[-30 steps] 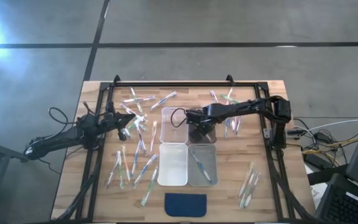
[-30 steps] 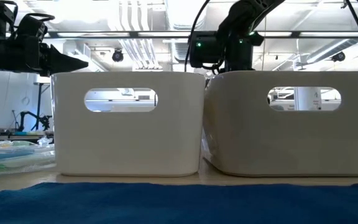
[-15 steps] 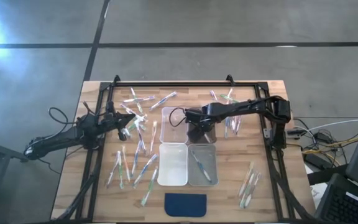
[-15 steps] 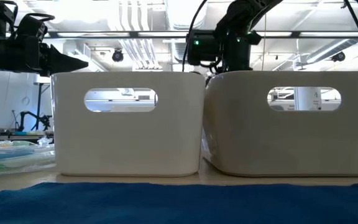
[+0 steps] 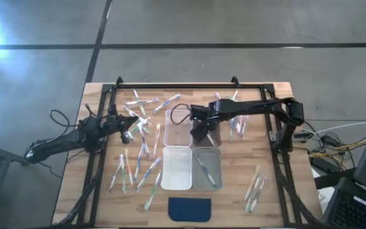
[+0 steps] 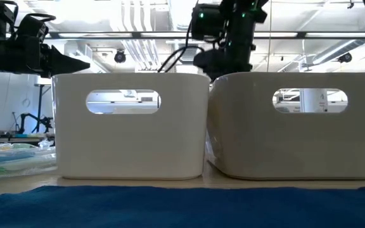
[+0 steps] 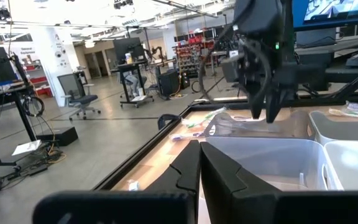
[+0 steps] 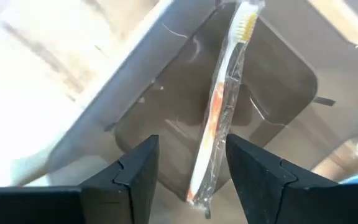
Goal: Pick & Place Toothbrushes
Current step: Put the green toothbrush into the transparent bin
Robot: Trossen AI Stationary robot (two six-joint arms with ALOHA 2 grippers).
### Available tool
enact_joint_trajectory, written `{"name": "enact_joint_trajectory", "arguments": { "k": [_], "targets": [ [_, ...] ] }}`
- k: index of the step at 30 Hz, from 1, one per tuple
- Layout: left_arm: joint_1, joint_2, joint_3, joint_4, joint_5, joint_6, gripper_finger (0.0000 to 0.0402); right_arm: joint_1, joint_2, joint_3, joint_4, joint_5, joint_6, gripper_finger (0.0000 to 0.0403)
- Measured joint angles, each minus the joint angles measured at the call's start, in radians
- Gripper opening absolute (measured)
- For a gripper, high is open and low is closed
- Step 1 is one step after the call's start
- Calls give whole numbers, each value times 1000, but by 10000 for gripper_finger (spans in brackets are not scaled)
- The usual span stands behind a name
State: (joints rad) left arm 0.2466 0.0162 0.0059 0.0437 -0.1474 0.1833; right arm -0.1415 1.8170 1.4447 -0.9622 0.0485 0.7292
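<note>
Four bins stand in a block at the table's middle. My right gripper [image 8: 191,142] hangs open, pointing down, over the far right bin [image 5: 213,141]. Below it, apart from both fingers, a wrapped toothbrush [image 8: 219,118] with an orange handle lies on that bin's floor. Another toothbrush [image 5: 203,166] lies in the near right bin. Many toothbrushes [image 5: 138,159] lie scattered on the table's left side. My left gripper [image 7: 199,163] is shut and level above them at the table's left [image 5: 132,127], holding nothing that I can see.
More toothbrushes lie at the far right [image 5: 234,114] and near the right front corner [image 5: 254,187]. A dark blue pad [image 5: 190,208] lies at the near edge in front of the bins. A black frame [image 5: 170,84] runs around the table.
My right gripper has risen above the far right bin; in the low view it now stands higher over the bins' rims.
</note>
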Motion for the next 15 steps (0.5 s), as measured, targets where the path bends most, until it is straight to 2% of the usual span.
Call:
{"name": "enact_joint_trajectory", "arguments": {
  "k": [8,15],
  "targets": [
    [0,0,0,0,0,0,17,81,-123,7,-10,18,-23,137],
    [-1,0,0,0,0,0,18,234,-249,4,-56,234,-101,83]
  ]
}}
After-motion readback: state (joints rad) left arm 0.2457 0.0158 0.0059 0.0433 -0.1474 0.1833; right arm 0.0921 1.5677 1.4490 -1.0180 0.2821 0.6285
